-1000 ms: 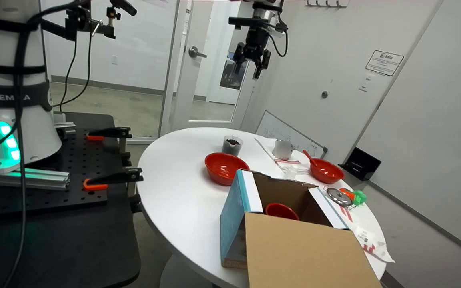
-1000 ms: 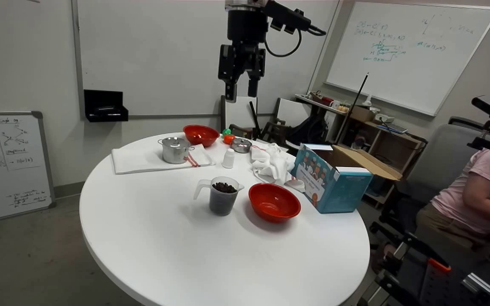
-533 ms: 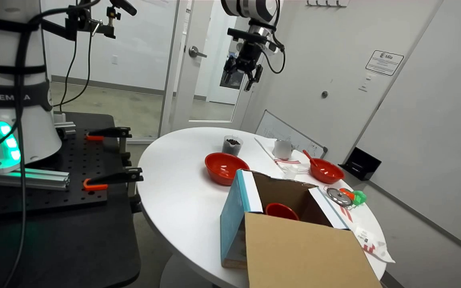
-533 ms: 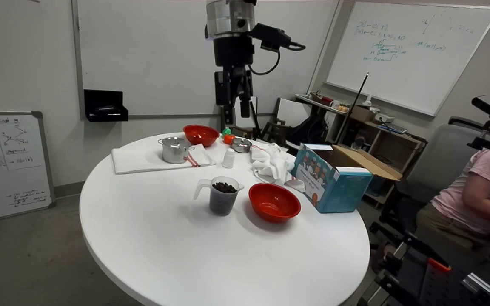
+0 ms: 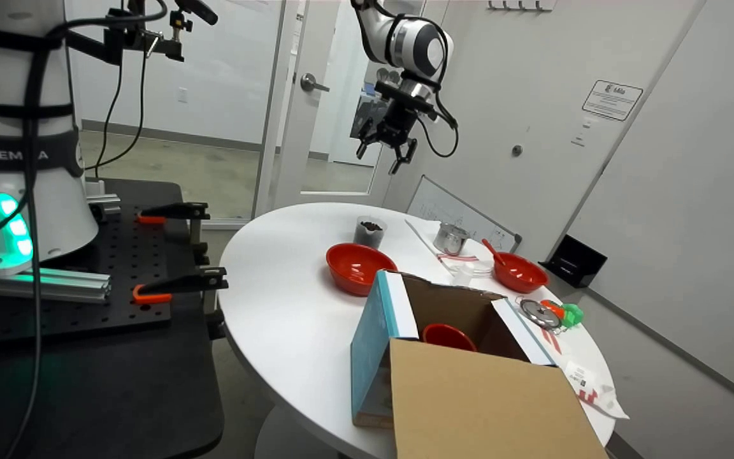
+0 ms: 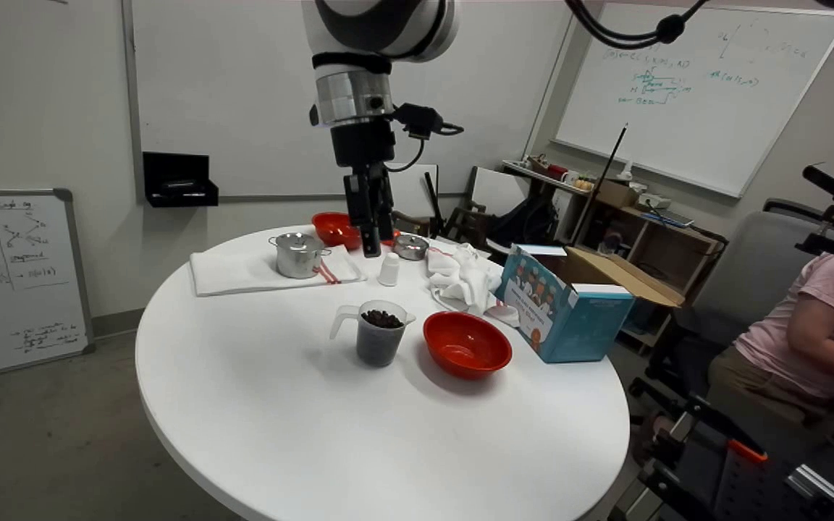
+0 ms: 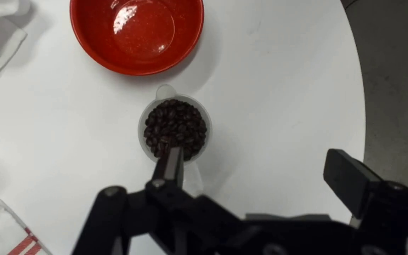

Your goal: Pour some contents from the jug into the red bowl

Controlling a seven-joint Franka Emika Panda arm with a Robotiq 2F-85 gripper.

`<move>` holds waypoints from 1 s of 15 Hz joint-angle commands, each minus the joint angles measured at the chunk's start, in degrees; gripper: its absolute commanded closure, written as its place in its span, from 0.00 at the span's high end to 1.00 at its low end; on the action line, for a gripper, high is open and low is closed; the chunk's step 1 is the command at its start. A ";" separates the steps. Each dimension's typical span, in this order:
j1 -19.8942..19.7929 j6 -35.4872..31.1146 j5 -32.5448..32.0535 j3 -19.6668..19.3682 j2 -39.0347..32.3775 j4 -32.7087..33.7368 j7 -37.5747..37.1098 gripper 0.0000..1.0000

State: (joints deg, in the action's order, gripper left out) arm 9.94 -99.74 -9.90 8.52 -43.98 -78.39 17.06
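The hand [image 5: 378, 162] is held above the white tabletop [image 6: 279, 427], its fingers [image 7: 349, 182] spread wide and nothing gripped. The clear jug [image 6: 378, 336], with dark beans [image 7: 175, 124] inside, is stood upright on the tabletop, and its lip [image 7: 165, 92] is turned toward the red bowl [image 6: 467, 346] just beside it. In the wrist view, the jug is partly covered by one finger. A blue box [image 6: 583, 333] is set near the bowl.

Table [image 6: 359, 449] bears jug [image 6: 379, 344]; red bowl [image 6: 466, 347]

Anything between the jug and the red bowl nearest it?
Only bare white tabletop: an exterior view shows the jug apart from the red bowl, and the wrist view shows the same gap.
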 commanded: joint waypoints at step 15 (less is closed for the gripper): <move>2.51 4.90 -3.57 -2.55 -17.11 18.20 5.55 1.00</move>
State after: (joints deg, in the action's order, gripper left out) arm 10.23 -95.81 -10.60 7.47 -59.07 -61.83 22.14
